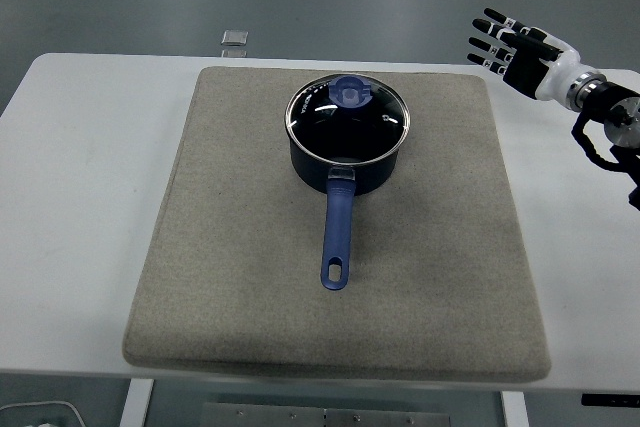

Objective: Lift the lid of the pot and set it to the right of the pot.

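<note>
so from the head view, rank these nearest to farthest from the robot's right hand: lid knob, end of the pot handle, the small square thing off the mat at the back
From the right hand, at the upper right with fingers spread:
1. Lid knob, centre of the glass lid on the pot.
2. Handle end, pointing at the near edge, and the small square object, back left beyond the mat: too close to call.

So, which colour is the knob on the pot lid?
Blue, the knob shows best in the head view.

The right hand has black fingers with white bands at the joints, a black palm, a white wrist cuff, and a black arm with a silvery round joint.
</note>
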Available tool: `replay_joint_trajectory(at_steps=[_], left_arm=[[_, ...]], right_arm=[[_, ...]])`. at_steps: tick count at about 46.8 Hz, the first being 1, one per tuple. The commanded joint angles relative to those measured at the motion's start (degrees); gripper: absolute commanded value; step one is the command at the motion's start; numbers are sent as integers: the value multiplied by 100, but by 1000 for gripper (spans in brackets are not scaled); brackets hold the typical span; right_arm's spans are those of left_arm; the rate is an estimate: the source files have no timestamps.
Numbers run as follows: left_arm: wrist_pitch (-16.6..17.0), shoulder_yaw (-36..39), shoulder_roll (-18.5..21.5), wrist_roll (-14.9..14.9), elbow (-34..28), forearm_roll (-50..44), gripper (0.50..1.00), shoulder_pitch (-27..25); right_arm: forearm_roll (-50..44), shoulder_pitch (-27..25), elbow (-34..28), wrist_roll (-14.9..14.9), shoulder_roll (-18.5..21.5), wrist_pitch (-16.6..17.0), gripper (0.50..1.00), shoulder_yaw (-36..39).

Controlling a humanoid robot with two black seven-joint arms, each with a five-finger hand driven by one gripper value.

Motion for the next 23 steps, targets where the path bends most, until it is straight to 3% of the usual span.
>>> replay_joint_trajectory(at_steps=[1, 23], left_arm=[[-8, 0, 0, 0, -1, 0, 1000, 25], [1, 0, 0, -18, 43, 0, 1000, 7]], right_arm=[[0, 0, 0, 7, 1, 0, 938, -1], [-17, 18, 0, -2, -8, -1, 938, -10]])
